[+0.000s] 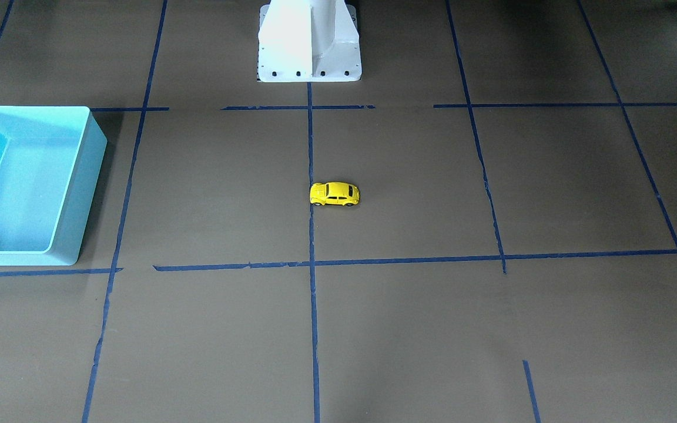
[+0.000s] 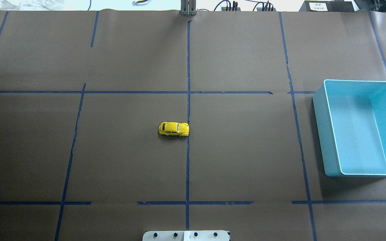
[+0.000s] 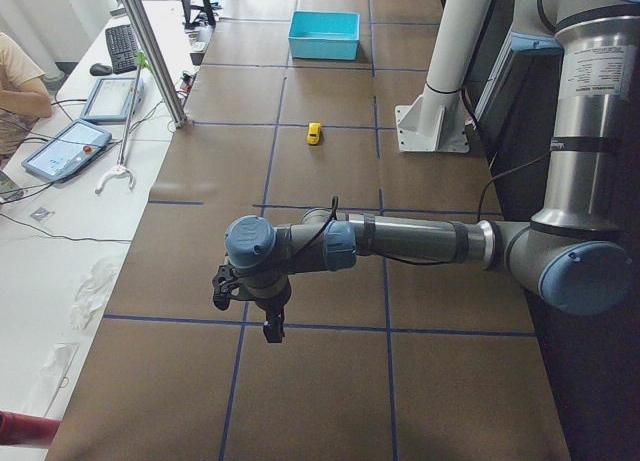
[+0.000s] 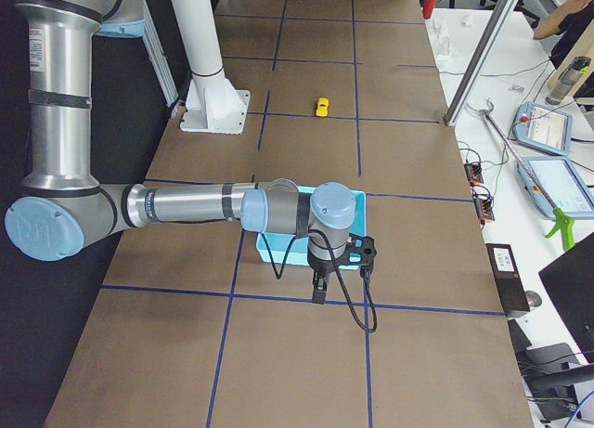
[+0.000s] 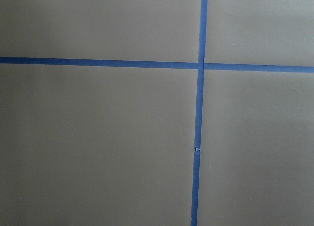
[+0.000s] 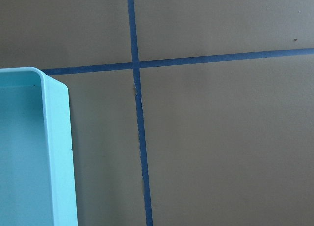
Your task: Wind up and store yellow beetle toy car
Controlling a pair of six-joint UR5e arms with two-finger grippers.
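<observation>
The yellow beetle toy car point(image 1: 334, 194) stands alone on its wheels at the middle of the brown table, by the centre tape line point(image 2: 174, 129). It shows small in the side views point(image 3: 314, 133) point(image 4: 323, 107). My left gripper point(image 3: 272, 326) hangs over the table far from the car, toward my left end. My right gripper point(image 4: 318, 289) hangs just beyond the turquoise bin point(image 4: 357, 205). Both show only in the side views, so I cannot tell if they are open or shut. Neither wrist view shows the car.
The turquoise bin point(image 2: 325, 140) stands empty on my right side of the table point(image 1: 83, 194); its corner shows in the right wrist view point(image 6: 59, 152). Blue tape lines cross the brown paper. The white robot base point(image 1: 309, 41) stands at the table's edge. A metal post point(image 3: 150, 51) stands at the far edge.
</observation>
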